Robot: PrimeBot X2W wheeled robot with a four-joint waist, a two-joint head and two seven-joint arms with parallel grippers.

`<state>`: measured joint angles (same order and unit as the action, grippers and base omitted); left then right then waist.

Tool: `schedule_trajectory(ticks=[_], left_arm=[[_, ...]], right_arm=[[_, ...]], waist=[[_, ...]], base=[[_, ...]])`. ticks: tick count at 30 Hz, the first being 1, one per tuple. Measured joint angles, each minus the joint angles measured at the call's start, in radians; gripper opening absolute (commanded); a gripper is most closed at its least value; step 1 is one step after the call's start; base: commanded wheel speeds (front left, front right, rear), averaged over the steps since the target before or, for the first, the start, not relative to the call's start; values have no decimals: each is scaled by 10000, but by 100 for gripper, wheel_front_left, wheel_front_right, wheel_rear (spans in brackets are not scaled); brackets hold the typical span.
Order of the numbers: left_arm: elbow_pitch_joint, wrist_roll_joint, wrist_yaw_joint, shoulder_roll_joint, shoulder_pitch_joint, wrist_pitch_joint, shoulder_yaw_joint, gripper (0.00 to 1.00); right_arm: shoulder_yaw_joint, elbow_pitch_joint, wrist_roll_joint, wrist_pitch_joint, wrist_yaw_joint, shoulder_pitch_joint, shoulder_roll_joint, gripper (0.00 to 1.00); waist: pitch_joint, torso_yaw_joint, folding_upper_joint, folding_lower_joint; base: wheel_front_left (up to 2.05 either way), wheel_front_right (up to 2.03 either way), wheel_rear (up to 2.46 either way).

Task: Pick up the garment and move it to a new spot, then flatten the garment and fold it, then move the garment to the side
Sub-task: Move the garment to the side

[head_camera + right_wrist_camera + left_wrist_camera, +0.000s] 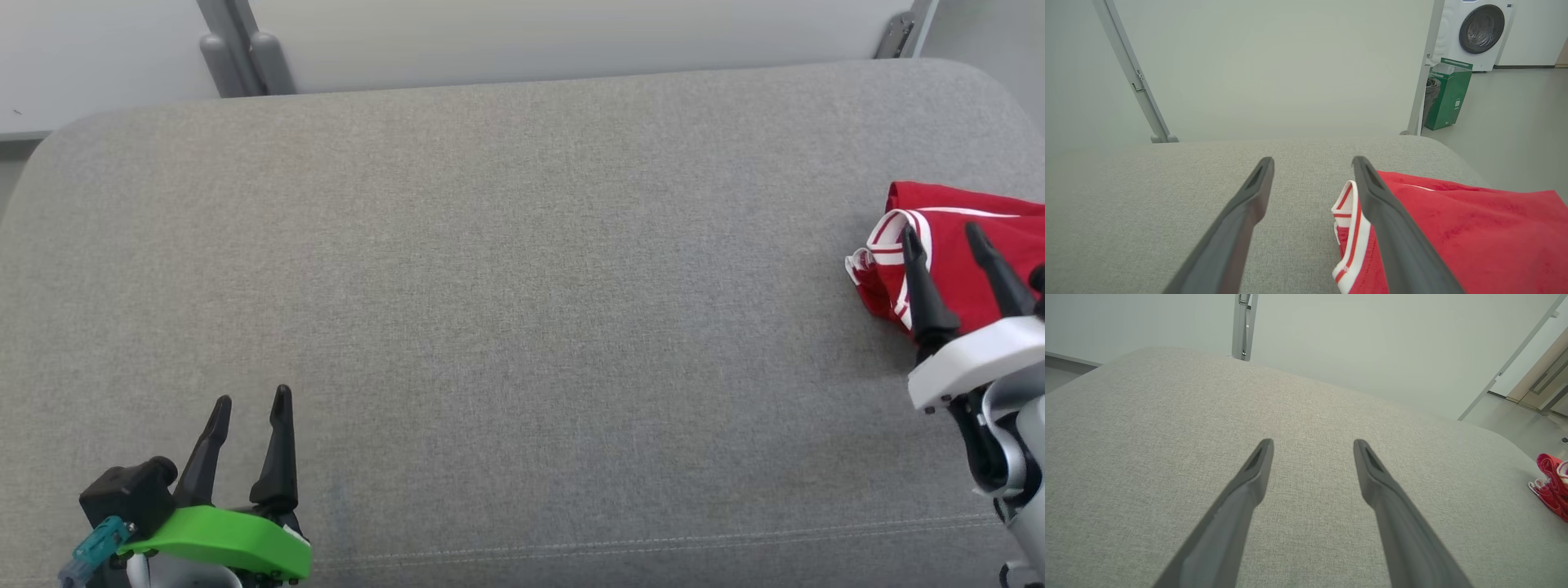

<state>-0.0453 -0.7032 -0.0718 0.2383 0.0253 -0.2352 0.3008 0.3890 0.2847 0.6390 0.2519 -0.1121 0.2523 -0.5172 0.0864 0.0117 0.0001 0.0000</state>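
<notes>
**Grippers, two long dark fingers each: 2**
- right gripper [940,230]: jaws spread wide, holding nothing. It hangs at the right edge of the large grey woven-fabric cushion [522,286], over the near end of the white-trimmed red cloth garment [947,269]. In the right wrist view one finger crosses the striped trim and the other stands over bare cushion. It does not touch the cloth.
- left gripper [251,396]: jaws spread wide, holding nothing. It sits near the front left corner of the cushion, well apart from the garment.

**Garment: 1**
- Lies folded against the right edge of the cushion, cut off by the head view's border.

**Cushion: 1**
- Rounded corners. It carries the garment.

**Grey metal posts [1131,73]: 2**
- Both stand behind the far edge, one toward each end.

**White washing machine [1480,30]: 1**
- Has a round dark door and stands on the floor beyond the far right corner.

**Green bin [1449,96]: 1**
- Stands just beside the right-hand post.
</notes>
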Motion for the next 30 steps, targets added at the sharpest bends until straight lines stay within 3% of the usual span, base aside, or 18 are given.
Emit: schedule_trajectory(ticks=[7, 20, 30], left_arm=[[-59, 393, -92, 52, 387, -50, -174, 100], [-161, 1053, -167, 127, 412, -132, -238, 100], [-242, 1187, -178, 123, 901, -134, -268, 100]], right_arm=[[-17, -418, -403, 0, -58, -1104, 566, 100], [-430, -744, -1515, 0, -130, -2471, 1060, 100], [-1340, -773, -2104, -2, -132, -3272, 1641, 100]], waist=[[-321, 229, 0, 0], [-548, 312, 0, 0], [-1013, 298, -1, 0]], base=[[0, 0, 0], [0, 0, 0], [0, 0, 0]])
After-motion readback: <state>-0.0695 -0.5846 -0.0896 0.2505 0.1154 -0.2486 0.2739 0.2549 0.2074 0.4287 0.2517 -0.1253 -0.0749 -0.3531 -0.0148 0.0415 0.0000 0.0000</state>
